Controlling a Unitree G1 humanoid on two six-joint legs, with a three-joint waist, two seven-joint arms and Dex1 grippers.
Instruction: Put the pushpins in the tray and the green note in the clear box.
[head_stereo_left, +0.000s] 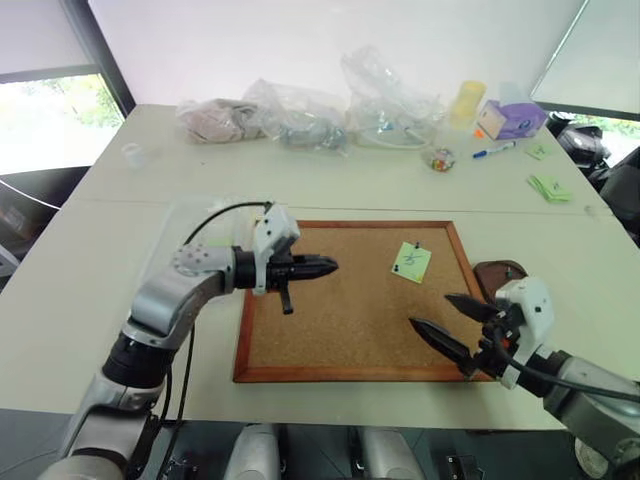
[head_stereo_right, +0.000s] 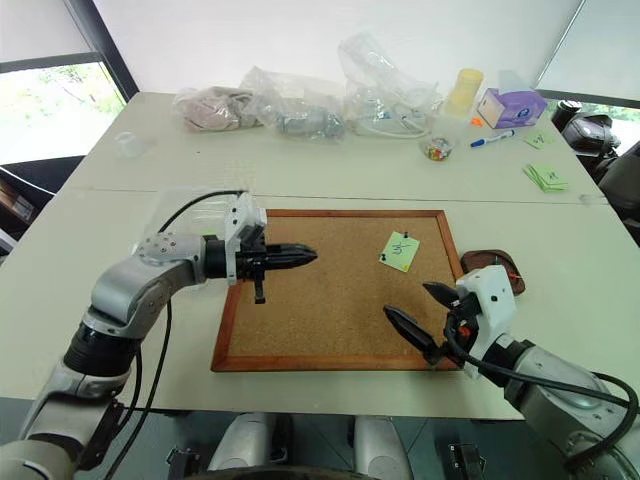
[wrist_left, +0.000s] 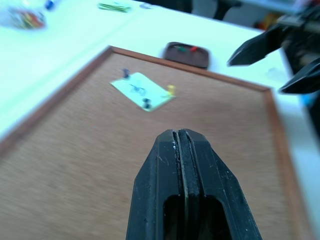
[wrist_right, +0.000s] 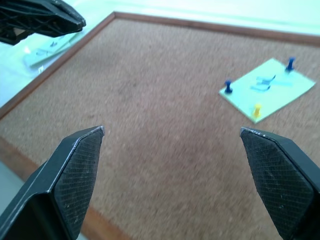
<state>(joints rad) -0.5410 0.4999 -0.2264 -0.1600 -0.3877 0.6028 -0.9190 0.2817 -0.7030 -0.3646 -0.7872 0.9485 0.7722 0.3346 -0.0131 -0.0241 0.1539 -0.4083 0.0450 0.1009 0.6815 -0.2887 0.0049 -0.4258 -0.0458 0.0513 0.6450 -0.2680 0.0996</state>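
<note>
Light green square paper note (head_stereo_left: 411, 261) pinned on wood-framed corkboard (head_stereo_left: 330, 330) by two blue pushpins, one yellow (wrist_right: 256, 110). Dark-brown glossy tray (wrist_left: 187, 54) beside board holds red and green pins. Left gripper (head_stereo_left: 322, 267) jaws together, empty; right gripper (head_stereo_left: 448, 322) jaws apart. Three pins, note right.

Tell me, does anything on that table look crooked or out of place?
Only slightly: the green note sits tilted on the corkboard, held by three pushpins. Crumpled plastic bags are heaped at the table's far edge.
</note>
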